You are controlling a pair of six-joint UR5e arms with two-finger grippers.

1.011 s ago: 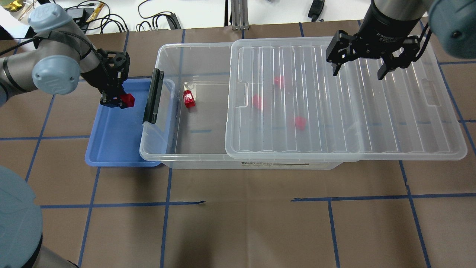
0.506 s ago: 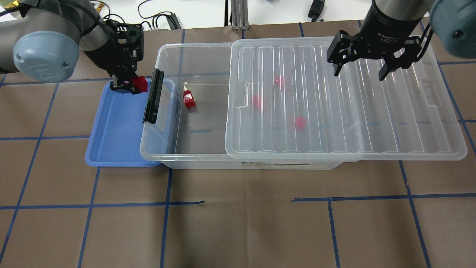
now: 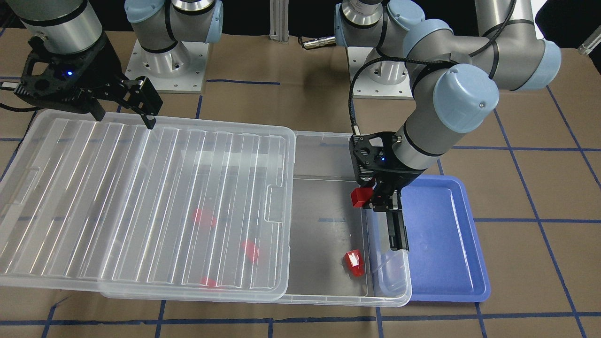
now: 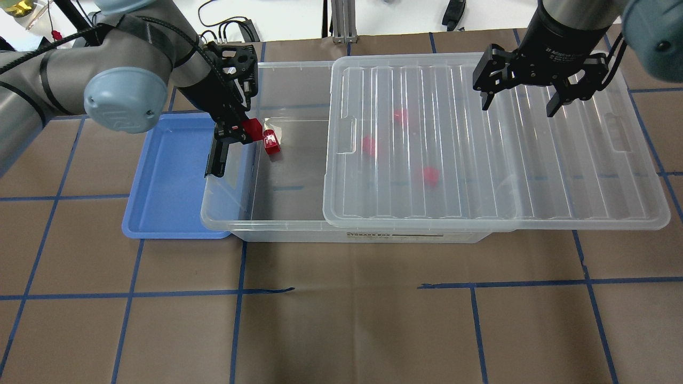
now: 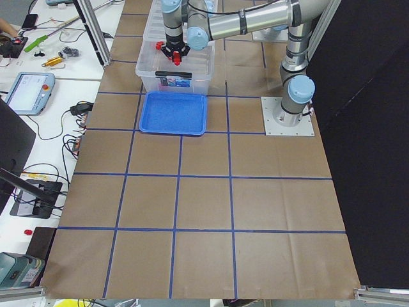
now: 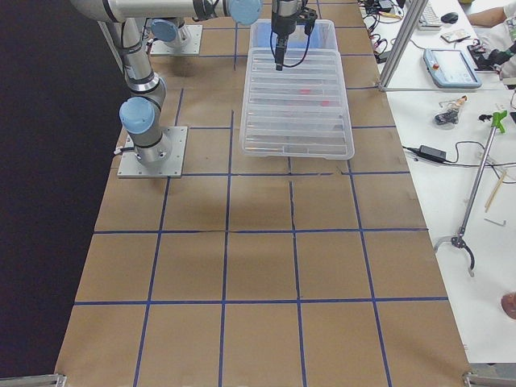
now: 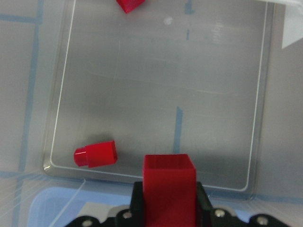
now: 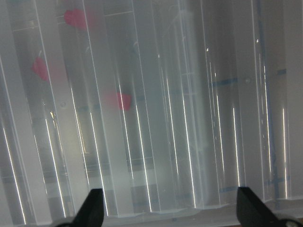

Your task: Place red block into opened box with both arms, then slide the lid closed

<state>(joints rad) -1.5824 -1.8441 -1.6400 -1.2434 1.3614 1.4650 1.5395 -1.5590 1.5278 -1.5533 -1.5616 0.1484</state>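
Jaws, left gripper (image 4: 237, 134): clamped on the red block (image 4: 252, 129), which sticks out past the fingertips. I judge this a carry grip, with the block kept proud so that it falls free once the fingers part.

Jaws, right gripper (image 4: 516, 106): wide apart and holding nothing. The fingertips hang just above the lid (image 4: 480, 176), near its long edge on the robot's side. I take this as a waiting post for the slide.

Red block, location: in the air over the open end of the box (image 4: 288, 64), just inside the short wall. My left wrist view shows bare box floor beyond it.

Box: clear plastic, on the table, uncovered only at its latch end. The black latch bar (image 4: 214, 162) is partly hidden behind the left gripper.

Lid: lies flat on the box rim, pushed toward the robot's right so that it overhangs the far short end. I judge it was left that way to keep a loading gap.

Loose red block (image 4: 271, 143): on its side on the box floor, near the latch-end wall and close below the held one.

Red pieces (image 4: 368, 145): three, blurred under the lid.

Blue tray (image 4: 165, 181): on the table at the latch end, its near edge under the box rim.

Step in hand, my judgement: release over the gap, and the lid slide comes after. The main risk is the dropped block striking the loose one and skipping.
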